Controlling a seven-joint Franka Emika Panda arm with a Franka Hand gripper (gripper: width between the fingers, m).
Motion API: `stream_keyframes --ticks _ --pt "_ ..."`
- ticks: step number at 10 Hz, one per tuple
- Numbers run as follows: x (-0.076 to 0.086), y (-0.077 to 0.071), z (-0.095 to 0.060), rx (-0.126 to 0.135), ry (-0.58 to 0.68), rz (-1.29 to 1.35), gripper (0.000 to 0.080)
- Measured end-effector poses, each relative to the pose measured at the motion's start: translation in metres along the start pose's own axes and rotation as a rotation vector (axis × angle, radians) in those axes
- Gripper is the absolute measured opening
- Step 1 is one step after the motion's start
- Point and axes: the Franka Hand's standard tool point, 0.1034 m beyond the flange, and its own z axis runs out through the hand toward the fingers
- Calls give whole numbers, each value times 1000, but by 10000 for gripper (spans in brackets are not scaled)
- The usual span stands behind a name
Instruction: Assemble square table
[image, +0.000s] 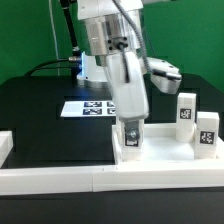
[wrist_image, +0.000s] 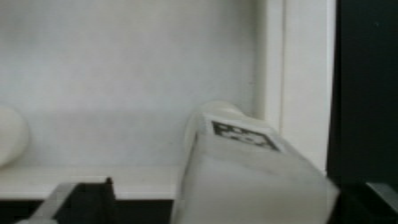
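Note:
The white square panel (image: 165, 152) lies at the front of the exterior view's right, against the white border bar. A short white tagged leg (image: 131, 141) stands upright on its near-left corner. My gripper (image: 131, 128) hangs straight over that leg, fingers on either side of it. In the wrist view the leg (wrist_image: 249, 165) sits between the dark fingers (wrist_image: 82, 203), with a clear gap on one side, so the jaws stand open around it. The panel's flat face (wrist_image: 125, 90) fills the view behind. Two more tagged legs (image: 186, 108) (image: 207, 130) stand on the panel's right side.
The marker board (image: 90, 107) lies on the black table behind the arm. Long white border bars run along the front (image: 90, 181) and the exterior view's left (image: 5, 146). A rounded white shape (wrist_image: 7, 140) shows at the wrist view's edge.

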Motion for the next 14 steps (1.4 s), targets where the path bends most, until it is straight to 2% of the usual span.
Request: stream_keyframes --ticks 1,2,4,5,6,7,9,11,12,14 --pt "-6 -2 -3 -67 2 -232 628" --pt "-7 -6 -4 -62 1 -333 628" --pt "-6 -6 -3 -64 -4 -485 646" --pt "-6 -4 -4 -88 -1 -629 649" --pt "-8 -4 -7 -136 9 -805 649" --pt "-10 -6 -9 -149 10 -957 649" --pt "-3 -5 -6 -139 9 -1245 649" --pt "17 0 1 -118 30 -1426 649" --pt "25 2 6 -104 43 -1428 649" --pt "17 -2 9 -90 55 -1364 649"
